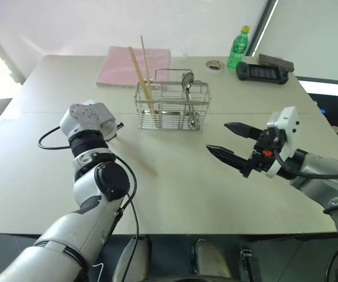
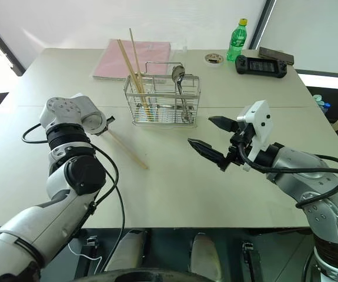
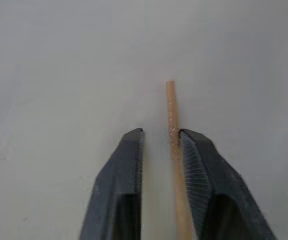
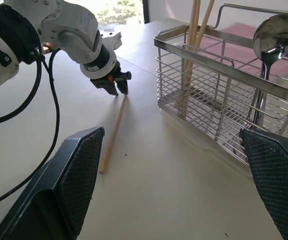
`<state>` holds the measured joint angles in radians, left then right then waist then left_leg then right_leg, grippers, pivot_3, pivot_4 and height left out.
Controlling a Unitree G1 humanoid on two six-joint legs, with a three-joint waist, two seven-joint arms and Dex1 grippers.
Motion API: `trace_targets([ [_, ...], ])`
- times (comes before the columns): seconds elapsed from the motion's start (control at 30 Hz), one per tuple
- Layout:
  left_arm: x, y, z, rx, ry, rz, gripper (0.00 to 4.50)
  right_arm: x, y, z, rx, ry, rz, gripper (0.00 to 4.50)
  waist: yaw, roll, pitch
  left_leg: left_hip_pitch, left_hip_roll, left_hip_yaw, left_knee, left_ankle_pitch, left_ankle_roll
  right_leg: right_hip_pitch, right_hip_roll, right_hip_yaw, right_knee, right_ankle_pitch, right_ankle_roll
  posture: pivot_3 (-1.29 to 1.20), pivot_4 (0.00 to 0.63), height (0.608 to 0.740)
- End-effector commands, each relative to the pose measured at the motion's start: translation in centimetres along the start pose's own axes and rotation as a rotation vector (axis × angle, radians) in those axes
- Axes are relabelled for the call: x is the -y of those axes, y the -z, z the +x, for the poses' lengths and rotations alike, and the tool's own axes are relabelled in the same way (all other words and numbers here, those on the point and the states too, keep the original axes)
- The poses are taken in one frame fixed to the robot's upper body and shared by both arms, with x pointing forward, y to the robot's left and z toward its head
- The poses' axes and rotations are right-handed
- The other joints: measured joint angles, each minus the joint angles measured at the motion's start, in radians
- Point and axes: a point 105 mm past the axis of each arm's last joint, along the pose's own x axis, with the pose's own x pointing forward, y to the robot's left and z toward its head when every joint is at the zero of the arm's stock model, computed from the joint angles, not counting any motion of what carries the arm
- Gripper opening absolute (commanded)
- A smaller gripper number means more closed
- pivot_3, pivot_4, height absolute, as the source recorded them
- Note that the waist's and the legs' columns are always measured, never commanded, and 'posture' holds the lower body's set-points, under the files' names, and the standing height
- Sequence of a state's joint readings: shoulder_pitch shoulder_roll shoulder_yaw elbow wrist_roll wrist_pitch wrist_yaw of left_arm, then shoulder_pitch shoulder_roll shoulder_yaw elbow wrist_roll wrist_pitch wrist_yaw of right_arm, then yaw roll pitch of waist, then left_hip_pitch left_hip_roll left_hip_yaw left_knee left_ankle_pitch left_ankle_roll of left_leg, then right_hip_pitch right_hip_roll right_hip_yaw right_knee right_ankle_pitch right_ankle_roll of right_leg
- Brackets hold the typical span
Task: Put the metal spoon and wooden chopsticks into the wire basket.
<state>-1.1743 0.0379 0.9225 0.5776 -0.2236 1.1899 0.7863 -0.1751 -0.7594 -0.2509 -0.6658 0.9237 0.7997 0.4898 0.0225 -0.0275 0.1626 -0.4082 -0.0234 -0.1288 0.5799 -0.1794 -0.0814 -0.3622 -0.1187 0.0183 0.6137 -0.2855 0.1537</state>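
The wire basket [image 1: 171, 97] stands mid-table with the metal spoon [image 1: 187, 82] upright inside it, bowl up. Two wooden chopsticks [image 1: 140, 70] lean in its left end. A third wooden chopstick [image 2: 127, 151] lies flat on the table to the basket's front left. My left gripper [image 4: 117, 86] points down at that stick's far end. Its fingers [image 3: 199, 170] are drawn close around the stick [image 3: 171, 110], which rests against one pad. My right gripper [image 1: 217, 136] hovers open to the right of the basket, above the table and holding nothing.
At the back of the table lie a pink folder [image 1: 133, 64], a green bottle [image 1: 237, 44], a small tape roll [image 1: 214, 64] and a black handheld controller [image 1: 263, 71]. Bare tabletop [image 1: 180, 188] stretches in front of the basket.
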Motion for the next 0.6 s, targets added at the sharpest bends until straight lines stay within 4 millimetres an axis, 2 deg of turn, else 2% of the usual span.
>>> trace_targets([
  [0.03,1.2,2.1,0.6,-0.086,0.045,0.013,0.03,-0.1,-1.6,-0.2,0.068,0.006,-0.036,4.50,0.006,0.000,0.000,0.000,0.000,0.000,0.000,0.000,0.000,0.000,0.000,0.000,0.000,0.000,0.000,0.00,0.150,0.721],
  [0.2,1.1,1.6,0.4,-0.077,0.046,-0.009,0.03,0.1,-1.7,-0.1,0.069,0.009,-0.037,4.50,0.018,0.000,0.000,0.000,0.000,0.000,0.000,0.000,0.000,0.000,0.000,0.000,0.000,0.000,0.000,0.00,0.150,0.721],
  [0.27,0.7,0.8,0.2,-0.048,0.045,-0.042,0.03,0.3,-1.7,-0.1,0.069,0.012,-0.038,4.50,0.017,0.000,0.000,-0.001,0.000,0.000,0.000,0.000,0.000,0.000,0.000,0.000,0.000,0.000,0.000,0.00,0.150,0.721],
  [0.33,-0.1,-1.1,0.0,0.020,0.059,-0.104,0.03,0.4,-1.8,-0.1,0.067,0.015,-0.038,4.50,0.016,0.000,0.000,0.000,0.000,0.000,0.000,0.000,0.000,-0.001,0.000,0.000,0.000,0.000,0.000,0.00,0.150,0.721],
  [0.47,-1.1,-7.1,-1.5,0.257,0.205,-0.209,0.03,0.4,-1.8,0.1,0.065,0.014,-0.038,4.50,0.001,-0.003,0.002,-0.002,0.000,0.001,-0.001,0.000,-0.001,-0.004,0.000,0.000,0.000,0.000,0.000,0.00,0.150,0.721],
  [0.5,-1.2,-9.1,-2.5,0.339,0.278,-0.243,0.03,0.3,-1.9,0.1,0.066,0.011,-0.038,4.50,-0.008,-0.004,0.003,-0.003,0.000,0.001,-0.002,0.001,-0.001,-0.006,0.000,0.000,0.001,0.000,0.000,0.00,0.150,0.721],
  [0.57,-1.7,-13.8,-6.0,0.579,0.427,-0.262,0.03,0.2,-2.0,0.2,0.067,0.007,-0.039,4.50,-0.014,-0.006,0.004,-0.004,0.001,0.001,-0.003,0.001,-0.002,-0.008,0.000,0.000,0.001,0.000,0.000,0.00,0.150,0.721],
  [0.6,-1.8,-15.5,-7.7,0.681,0.493,-0.254,0.03,0.2,-2.0,0.2,0.067,0.007,-0.039,4.50,-0.018,-0.007,0.004,-0.005,0.001,0.001,-0.003,0.001,-0.002,-0.009,0.000,0.000,0.001,0.000,-0.001,0.00,0.150,0.721],
])
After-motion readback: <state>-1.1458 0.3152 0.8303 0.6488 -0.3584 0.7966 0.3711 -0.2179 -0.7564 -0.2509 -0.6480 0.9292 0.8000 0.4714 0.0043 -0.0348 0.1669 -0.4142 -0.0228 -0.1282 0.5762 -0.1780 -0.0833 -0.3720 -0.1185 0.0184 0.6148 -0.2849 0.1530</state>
